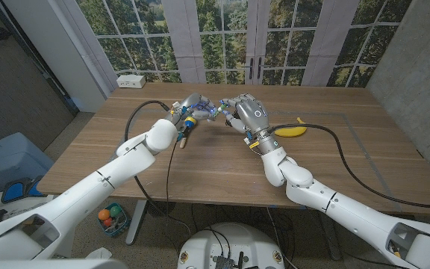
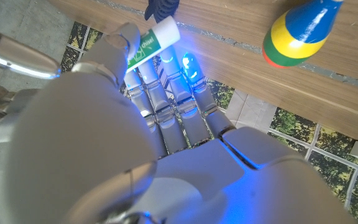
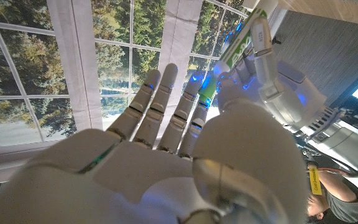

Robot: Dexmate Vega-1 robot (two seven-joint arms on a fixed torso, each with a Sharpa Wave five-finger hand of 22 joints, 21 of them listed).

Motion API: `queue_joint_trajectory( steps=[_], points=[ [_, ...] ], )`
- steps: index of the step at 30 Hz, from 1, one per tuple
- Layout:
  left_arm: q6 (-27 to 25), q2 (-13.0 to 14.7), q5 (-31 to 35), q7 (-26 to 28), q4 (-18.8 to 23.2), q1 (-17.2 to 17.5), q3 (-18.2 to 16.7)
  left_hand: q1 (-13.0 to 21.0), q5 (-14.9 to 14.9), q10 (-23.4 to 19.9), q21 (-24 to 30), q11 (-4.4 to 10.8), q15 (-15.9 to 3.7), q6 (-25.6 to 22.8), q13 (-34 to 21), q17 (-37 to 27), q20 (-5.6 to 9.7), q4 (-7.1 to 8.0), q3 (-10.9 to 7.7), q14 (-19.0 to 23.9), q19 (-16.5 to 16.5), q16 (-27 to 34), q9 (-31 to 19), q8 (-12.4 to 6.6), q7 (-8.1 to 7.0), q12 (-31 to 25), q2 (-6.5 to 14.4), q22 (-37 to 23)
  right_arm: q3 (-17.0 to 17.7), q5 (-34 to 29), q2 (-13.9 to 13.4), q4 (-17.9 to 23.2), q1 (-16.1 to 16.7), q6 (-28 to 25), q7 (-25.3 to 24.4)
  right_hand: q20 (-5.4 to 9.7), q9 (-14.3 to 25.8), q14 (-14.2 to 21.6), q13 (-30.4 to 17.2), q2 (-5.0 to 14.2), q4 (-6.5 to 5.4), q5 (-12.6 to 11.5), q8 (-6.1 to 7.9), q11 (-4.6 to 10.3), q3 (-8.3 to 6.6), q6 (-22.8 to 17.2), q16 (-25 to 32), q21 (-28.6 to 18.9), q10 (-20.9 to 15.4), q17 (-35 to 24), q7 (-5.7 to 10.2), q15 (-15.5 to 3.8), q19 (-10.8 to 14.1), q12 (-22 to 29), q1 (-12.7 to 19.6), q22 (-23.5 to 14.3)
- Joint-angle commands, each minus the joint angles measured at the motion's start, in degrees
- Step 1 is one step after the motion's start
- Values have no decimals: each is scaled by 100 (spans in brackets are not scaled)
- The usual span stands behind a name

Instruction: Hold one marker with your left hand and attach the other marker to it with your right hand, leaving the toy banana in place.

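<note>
My left hand (image 1: 189,107) is raised over the far middle of the table and holds a white marker with a green label (image 2: 155,38) between thumb and fingers; its white end (image 2: 161,7) sticks out past the fingertips. My right hand (image 1: 248,113) is close beside it, also raised, pinching a second white and green marker (image 3: 245,38) between thumb and a finger. The two hands nearly meet around (image 1: 215,111), where the markers are too small to make out. The yellow toy banana (image 1: 291,131) lies on the table just right of my right hand.
A striped toy in yellow, green, red and blue (image 2: 296,32) lies on the wooden table (image 1: 215,172) near my left hand. A white power strip (image 1: 131,80) sits at the far left corner. Black cables (image 1: 349,161) run across the table. A person (image 3: 337,199) is at the edge.
</note>
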State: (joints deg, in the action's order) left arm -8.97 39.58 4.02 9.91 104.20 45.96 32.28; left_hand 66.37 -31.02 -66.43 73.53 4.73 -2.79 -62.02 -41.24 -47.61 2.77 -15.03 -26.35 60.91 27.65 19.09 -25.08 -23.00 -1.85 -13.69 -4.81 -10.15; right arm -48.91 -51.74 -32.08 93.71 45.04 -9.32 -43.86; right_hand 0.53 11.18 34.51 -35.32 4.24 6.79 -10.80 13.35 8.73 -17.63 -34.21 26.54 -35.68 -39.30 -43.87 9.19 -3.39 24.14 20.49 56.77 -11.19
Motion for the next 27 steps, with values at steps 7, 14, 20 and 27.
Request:
queue_joint_trajectory(
  steps=[7, 14, 20, 27],
  points=[
    [344, -227, -663, 16, -280, 69, -62, 12, -33, -687, 36, 652, -1091, -36, -37, -23, 515, 541, -558, 824, -26, -1, -57, 0, -25, -9, 72, -16, 520, 1246, -256, 828, 310, 168, 1362, -482, 4, -894, 298, -311, -195, 65, -324, -426, 435, 1976, -443, -47, 1634, 19, -568, -537, -185, -929, -1092, 12],
    [372, -268, -961, -74, -317, 88, -102, 9, -33, -696, 44, 649, -1092, -36, -44, -5, 508, 543, -560, 815, -15, -39, -59, 16, -23, -5, 74, -15, 698, 1786, -465, 925, 337, 620, 1895, -561, -1, -1507, 450, -301, -515, 51, -214, -631, 734, 2057, -812, 73, 2059, 234, -793, -253, -450, -964, -1979, 18],
    [561, -387, -1398, -241, -481, 89, -154, 9, -30, -673, 46, 648, -1094, -4, -33, 8, 511, 541, -557, 810, -27, -69, -74, 36, -23, 20, 73, -17, 908, 2425, -520, 749, 388, 1385, 2003, -571, -7, -1678, 529, -98, -652, 18, -145, -746, 739, 1870, -941, 137, 2088, 336, -817, -196, -576, -936, -2267, 22],
    [767, -550, -2065, -594, -760, 57, -206, 18, -25, -603, 61, 630, -1094, 86, -79, 6, 482, 548, -554, 754, -101, -121, -150, 52, -20, 35, 111, -33, 1111, 2781, -322, 363, 517, 2233, 1567, -370, -17, -1635, 623, 310, -795, -59, -91, -651, 616, 1617, -1014, 153, 1988, 476, -769, -298, -595, -899, -2493, 22]
  ],
)
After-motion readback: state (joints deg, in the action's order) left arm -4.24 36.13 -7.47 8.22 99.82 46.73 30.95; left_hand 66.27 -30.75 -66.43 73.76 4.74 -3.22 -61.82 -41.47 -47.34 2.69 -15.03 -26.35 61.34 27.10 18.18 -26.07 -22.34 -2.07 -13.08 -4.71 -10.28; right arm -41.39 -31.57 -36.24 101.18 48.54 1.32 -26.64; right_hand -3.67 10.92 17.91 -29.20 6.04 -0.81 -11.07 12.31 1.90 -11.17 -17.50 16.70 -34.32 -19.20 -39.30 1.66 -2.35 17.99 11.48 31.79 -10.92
